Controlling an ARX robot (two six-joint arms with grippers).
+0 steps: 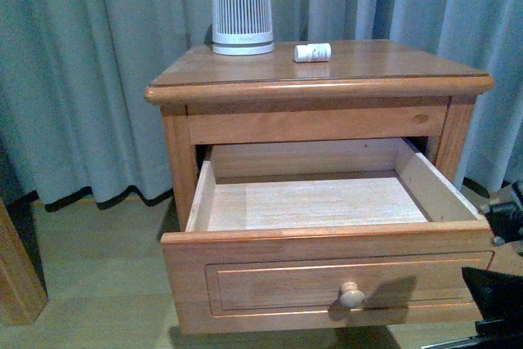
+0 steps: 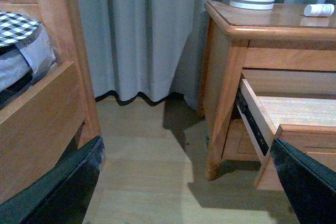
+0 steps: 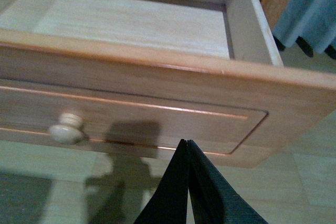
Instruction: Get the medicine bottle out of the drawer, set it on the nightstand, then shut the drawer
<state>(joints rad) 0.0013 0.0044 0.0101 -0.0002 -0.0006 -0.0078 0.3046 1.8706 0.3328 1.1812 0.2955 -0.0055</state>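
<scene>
The small white medicine bottle (image 1: 312, 52) lies on its side on the nightstand (image 1: 384, 64) top; it also shows in the left wrist view (image 2: 319, 10). The upper drawer (image 1: 327, 271) is pulled out, its pale wood inside bare, with a round knob (image 1: 351, 294) on its front. My right gripper (image 3: 186, 142) is shut and empty, just in front of the drawer front (image 3: 157, 108), to the right of the knob (image 3: 65, 128). Part of it shows at the front view's lower right (image 1: 498, 292). My left gripper (image 2: 191, 182) is open and empty, held up high, back from the nightstand (image 2: 226, 93).
A tall white ribbed device (image 1: 242, 6) stands at the back of the nightstand top. Grey curtains (image 1: 82, 63) hang behind. A wooden bed frame (image 2: 47, 103) with checked bedding stands to the left. The floor (image 2: 147, 150) is pale wood.
</scene>
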